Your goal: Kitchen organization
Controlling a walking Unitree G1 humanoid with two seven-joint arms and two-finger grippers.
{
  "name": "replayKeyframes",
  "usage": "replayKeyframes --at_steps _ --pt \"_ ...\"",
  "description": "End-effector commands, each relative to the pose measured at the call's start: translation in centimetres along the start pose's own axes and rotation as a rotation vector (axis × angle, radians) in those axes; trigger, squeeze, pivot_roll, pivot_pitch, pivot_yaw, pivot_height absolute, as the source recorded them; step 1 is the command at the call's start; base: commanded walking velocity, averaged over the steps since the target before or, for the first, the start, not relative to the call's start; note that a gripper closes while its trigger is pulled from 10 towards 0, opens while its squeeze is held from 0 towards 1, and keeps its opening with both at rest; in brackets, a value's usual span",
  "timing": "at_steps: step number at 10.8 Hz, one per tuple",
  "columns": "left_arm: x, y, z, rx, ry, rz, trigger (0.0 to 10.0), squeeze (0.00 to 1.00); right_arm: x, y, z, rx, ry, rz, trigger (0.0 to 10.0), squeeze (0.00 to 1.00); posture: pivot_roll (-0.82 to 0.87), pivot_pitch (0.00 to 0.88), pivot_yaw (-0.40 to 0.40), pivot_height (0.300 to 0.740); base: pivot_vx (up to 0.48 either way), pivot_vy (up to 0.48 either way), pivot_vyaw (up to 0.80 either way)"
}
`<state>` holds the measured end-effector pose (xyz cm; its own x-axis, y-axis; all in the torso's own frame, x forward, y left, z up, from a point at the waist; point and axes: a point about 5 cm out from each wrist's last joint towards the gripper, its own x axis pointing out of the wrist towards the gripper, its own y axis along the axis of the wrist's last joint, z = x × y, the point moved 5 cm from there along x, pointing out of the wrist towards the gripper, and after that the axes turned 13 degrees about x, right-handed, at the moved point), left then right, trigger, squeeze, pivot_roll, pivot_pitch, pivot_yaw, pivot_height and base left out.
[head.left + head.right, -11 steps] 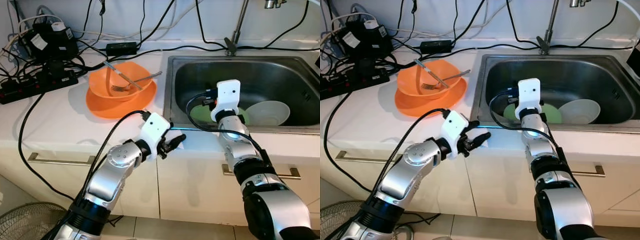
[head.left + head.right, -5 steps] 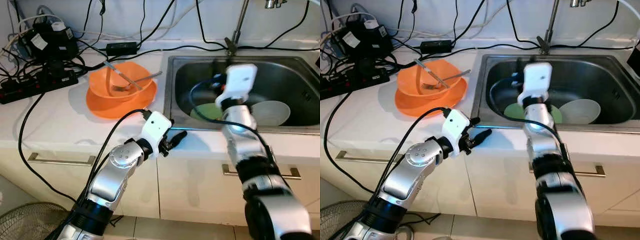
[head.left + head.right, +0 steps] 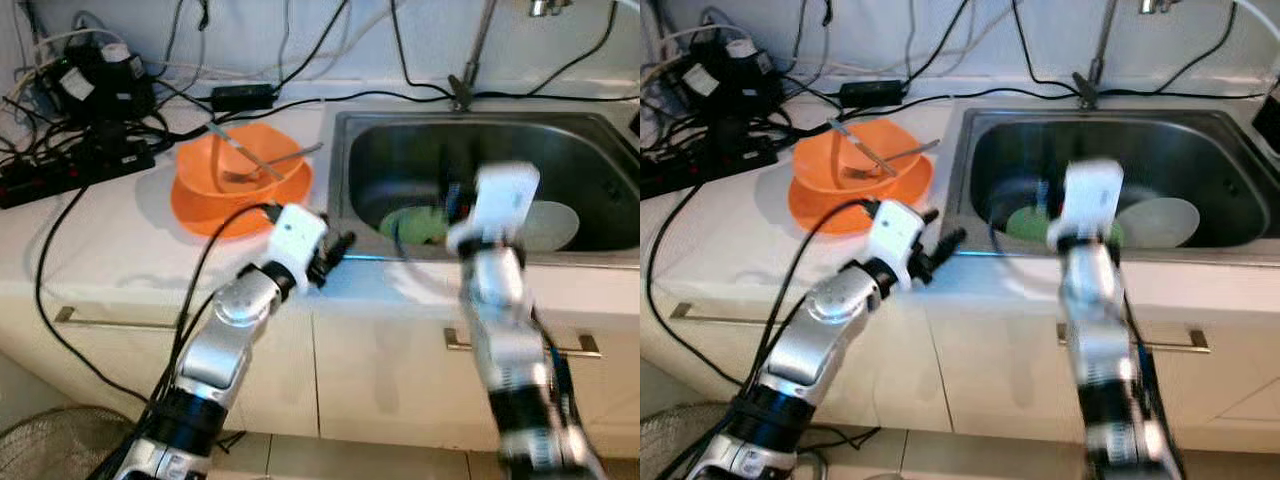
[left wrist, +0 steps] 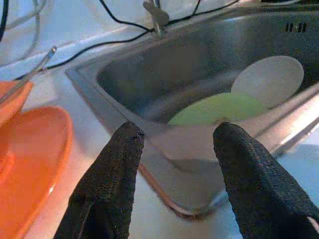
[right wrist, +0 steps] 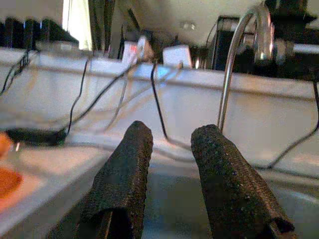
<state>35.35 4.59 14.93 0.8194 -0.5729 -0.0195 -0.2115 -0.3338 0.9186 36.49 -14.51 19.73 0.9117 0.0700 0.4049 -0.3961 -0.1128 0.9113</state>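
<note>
— Both arms have shifted since a second ago: the right gripper has lifted up out of the sink and swung to the right, blurred as it goes, while the left gripper has slid forward along the tabletop toward the sink's near corner.

— What are the fingers doing?

— On the left, spread wide with nothing between them, pointing across the sink's rim at the green plate and the white bowl lying in the basin. On the right, a narrow gap between the two fingers, also empty, and they face the tap and the back wall rather than the dishes.

— So where's the stuff to be tidied?

— Two spots. Green plate flat on the sink floor with the white bowl tilted just beside it, touching or nearly so. On the tabletop left of the sink sits an orange bowl on an orange plate, with a fork and another utensil leaning inside it.

— Why the left arm so low at the edge?

— My guess is it's lining up a reach into the basin, and the right arm is clearing out so the two don't collide
</note>
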Motion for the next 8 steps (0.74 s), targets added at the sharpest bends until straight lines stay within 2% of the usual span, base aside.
replayKeyframes --at_steps 1,2,4,6,7,8 --pt "0.1 -0.2 -0.5 0.015 0.031 -0.008 10.0 0.00 -0.4 -0.2 -0.5 -0.003 0.012 -0.021 10.0 0.00 0.01 0.000 0.069 0.740 0.000 0.000 0.00" --pt "0.2 -0.2 -0.5 0.009 0.039 0.001 10.0 0.00 -1.6 -1.4 -0.7 0.011 -0.002 -0.066 10.0 0.00 0.01 0.000 0.072 0.740 0.000 0.000 0.00" --pt "0.2 -0.1 -0.4 0.006 0.036 0.012 10.0 0.00 -2.7 -2.6 -1.3 0.031 -0.009 -0.116 10.0 0.00 0.02 0.000 0.073 0.740 0.000 0.000 0.00" --pt "0.3 1.6 -0.6 0.039 0.038 0.073 10.0 0.00 -2.9 -3.0 -1.7 0.043 -0.014 -0.138 10.0 0.00 0.02 0.000 0.073 0.740 0.000 0.000 0.00" --pt "0.3 4.0 -1.8 0.057 0.086 0.155 10.0 0.00 -2.8 -3.2 -1.7 0.041 -0.019 -0.144 10.0 0.00 0.03 0.000 0.068 0.740 0.000 0.000 0.00" --pt "0.1 6.0 -3.3 0.037 0.145 0.217 10.0 0.00 -2.7 -3.3 -1.6 0.042 -0.025 -0.147 10.0 0.00 0.03 0.000 0.064 0.740 0.000 0.000 0.00"
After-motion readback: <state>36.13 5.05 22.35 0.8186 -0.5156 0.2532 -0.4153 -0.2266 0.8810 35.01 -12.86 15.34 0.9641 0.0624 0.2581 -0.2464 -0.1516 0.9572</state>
